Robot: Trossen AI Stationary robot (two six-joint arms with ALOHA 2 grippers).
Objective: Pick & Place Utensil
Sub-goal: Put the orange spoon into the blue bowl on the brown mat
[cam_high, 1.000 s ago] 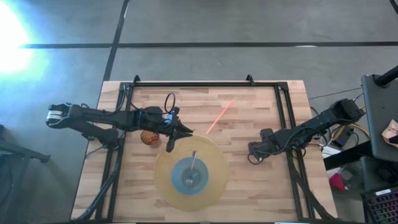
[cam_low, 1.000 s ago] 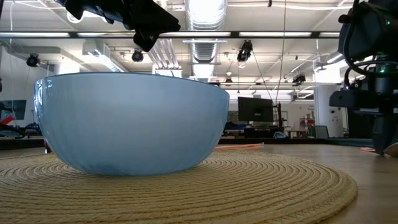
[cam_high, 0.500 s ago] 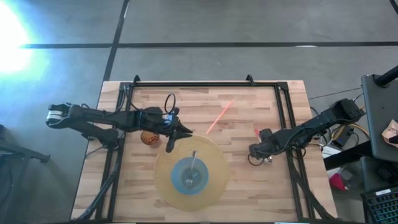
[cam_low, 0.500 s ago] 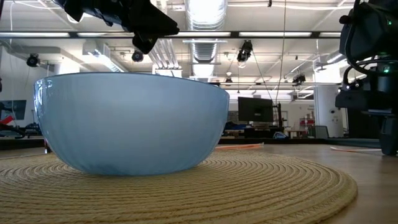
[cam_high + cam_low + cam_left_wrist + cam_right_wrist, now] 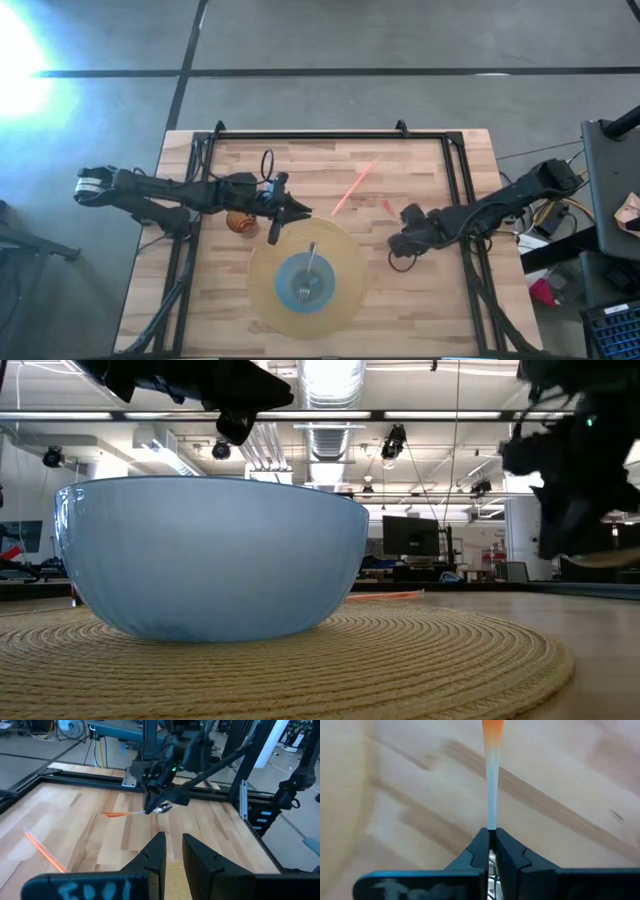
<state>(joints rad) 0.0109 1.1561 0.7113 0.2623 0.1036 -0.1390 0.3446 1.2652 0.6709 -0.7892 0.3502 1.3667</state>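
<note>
A spoon with a pale handle and an orange end [image 5: 386, 206] hangs over the bare wood at the right of a round woven placemat [image 5: 345, 255]. My right gripper [image 5: 398, 243] is shut on it. A blue bowl [image 5: 303, 282] with a fork in it stands on the placemat. My left gripper [image 5: 273, 230] hovers over the placemat's far left rim. Its fingers [image 5: 159, 851] stand a narrow gap apart with nothing between them. My right gripper pinches the spoon's handle [image 5: 491, 826] between its two fingers, close to the silver bowl end [image 5: 162, 809]. The fingers slant down from above and lie across the handle. The spoon is lifted clear of the table, about level, with its orange end [image 5: 113, 814] sticking out past the fingers.
A long orange stick [image 5: 352, 188] lies on the wood beyond the placemat. A small brown round thing [image 5: 238, 222] sits under my left arm. A black frame [image 5: 330, 134] runs along the table's far edge and down both sides.
My right gripper has risen and gone toward the placemat, rolling its wrist. The spoon, which lay on the table by its fingers, is now lifted clear, and its orange end has swung out toward the table's far side.
</note>
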